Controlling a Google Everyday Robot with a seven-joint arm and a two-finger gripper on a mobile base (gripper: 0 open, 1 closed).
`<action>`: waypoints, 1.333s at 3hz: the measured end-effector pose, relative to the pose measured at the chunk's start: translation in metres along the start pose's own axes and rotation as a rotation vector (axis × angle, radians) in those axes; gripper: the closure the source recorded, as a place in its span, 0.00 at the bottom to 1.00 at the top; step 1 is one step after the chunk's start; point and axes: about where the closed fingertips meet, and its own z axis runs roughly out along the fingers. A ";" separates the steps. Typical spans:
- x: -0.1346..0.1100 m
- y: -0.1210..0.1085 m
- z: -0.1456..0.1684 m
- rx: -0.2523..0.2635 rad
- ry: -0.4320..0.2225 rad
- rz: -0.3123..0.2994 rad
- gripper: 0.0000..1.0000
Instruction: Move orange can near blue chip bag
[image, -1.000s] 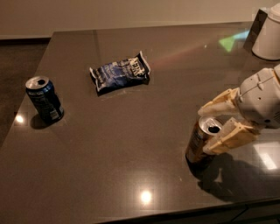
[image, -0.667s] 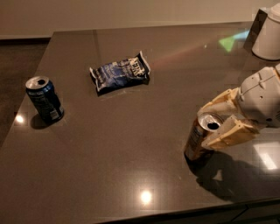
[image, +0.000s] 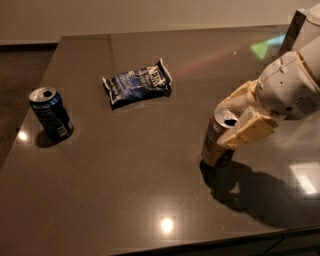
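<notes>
At the desk's (image: 125, 170) right side, the claw (image: 232, 119) is clamped around the tilted can (image: 212, 146), well apart from the bag (image: 137, 83). The carry appears under way; next, bring the can left and set it down beside the bag.

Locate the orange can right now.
Camera view: the orange can is at the right of the table, clamped in the gripper, well apart from the blue chip bag at upper left.

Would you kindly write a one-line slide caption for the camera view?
The gripper holds the orange can at the table's right; chip bag lies up-left, blue can near left edge.
</notes>
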 end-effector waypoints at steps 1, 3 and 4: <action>-0.023 -0.028 0.007 0.027 0.011 0.020 1.00; -0.052 -0.088 0.031 0.084 0.032 0.080 1.00; -0.062 -0.116 0.046 0.107 0.031 0.100 1.00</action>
